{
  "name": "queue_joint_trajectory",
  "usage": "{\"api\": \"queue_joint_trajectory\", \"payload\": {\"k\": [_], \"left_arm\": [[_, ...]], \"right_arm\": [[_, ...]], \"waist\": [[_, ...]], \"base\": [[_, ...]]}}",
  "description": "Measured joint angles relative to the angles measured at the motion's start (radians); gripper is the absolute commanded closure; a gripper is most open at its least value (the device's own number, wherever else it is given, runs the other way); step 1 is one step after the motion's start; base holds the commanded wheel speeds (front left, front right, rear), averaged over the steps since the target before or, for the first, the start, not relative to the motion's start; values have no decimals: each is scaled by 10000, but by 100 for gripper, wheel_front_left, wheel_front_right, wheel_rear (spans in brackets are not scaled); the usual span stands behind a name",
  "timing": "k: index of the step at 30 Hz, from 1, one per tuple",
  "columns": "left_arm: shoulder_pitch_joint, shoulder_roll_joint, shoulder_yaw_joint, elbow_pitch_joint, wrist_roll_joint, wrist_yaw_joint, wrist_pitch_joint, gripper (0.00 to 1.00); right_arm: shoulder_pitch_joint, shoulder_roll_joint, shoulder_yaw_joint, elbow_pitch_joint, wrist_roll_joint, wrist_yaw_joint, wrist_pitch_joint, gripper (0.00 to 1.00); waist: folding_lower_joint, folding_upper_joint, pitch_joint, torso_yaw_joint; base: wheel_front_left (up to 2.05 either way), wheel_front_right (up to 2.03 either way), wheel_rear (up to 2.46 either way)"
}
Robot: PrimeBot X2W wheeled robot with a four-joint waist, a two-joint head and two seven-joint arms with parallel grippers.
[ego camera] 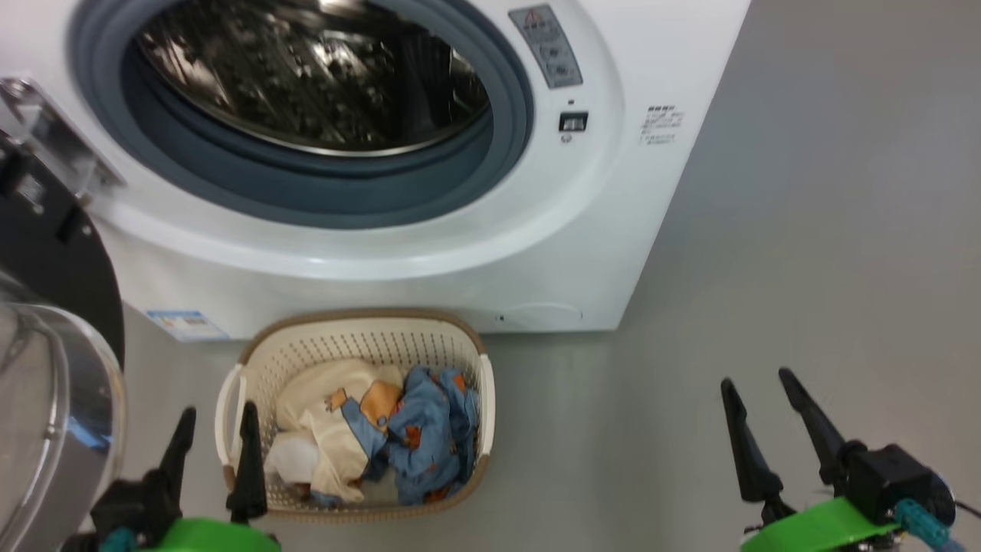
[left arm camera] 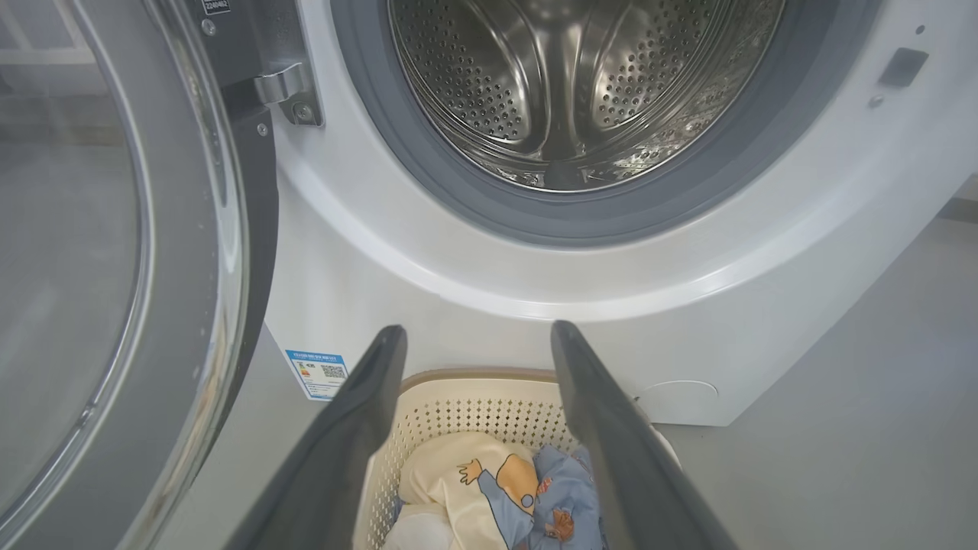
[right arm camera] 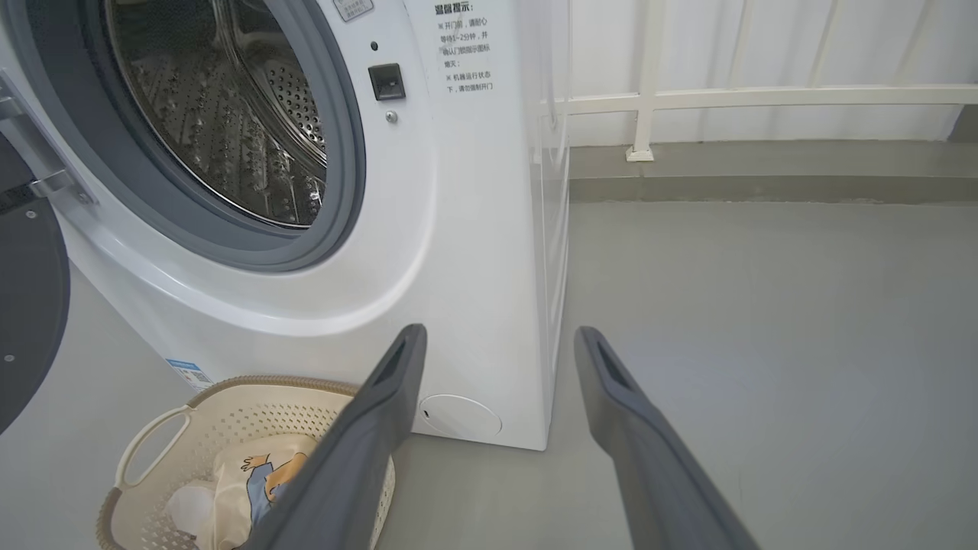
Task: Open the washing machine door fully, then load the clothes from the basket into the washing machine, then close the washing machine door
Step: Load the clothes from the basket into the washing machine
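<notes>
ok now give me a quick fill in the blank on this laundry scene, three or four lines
1. The door of the washing machine stands ____.
2. Its steel drum looks ____.
3. The clothes lie in the basket, which sits on the ____.
4. The left gripper and right gripper have open fingers and hold ____.

Missing words: open; empty; floor; nothing.

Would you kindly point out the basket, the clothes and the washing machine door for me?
the basket (ego camera: 368, 345): head view, on its perforated far wall.
the clothes (ego camera: 429, 433): head view, on the blue garment.
the washing machine door (left arm camera: 69, 229): left wrist view, on its glass window.
</notes>
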Motion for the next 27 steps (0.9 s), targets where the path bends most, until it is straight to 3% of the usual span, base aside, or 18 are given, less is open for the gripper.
{"api": "queue_joint_trajectory", "payload": {"k": [27], "left_arm": [[-3462,-77,-253,2000,209,-604,-2,0]], "right_arm": [[-1712,-86,320,-190,-94,0,0,0]], "waist": [[0,0,3256,-244]], "base": [[0,0,0]]}}
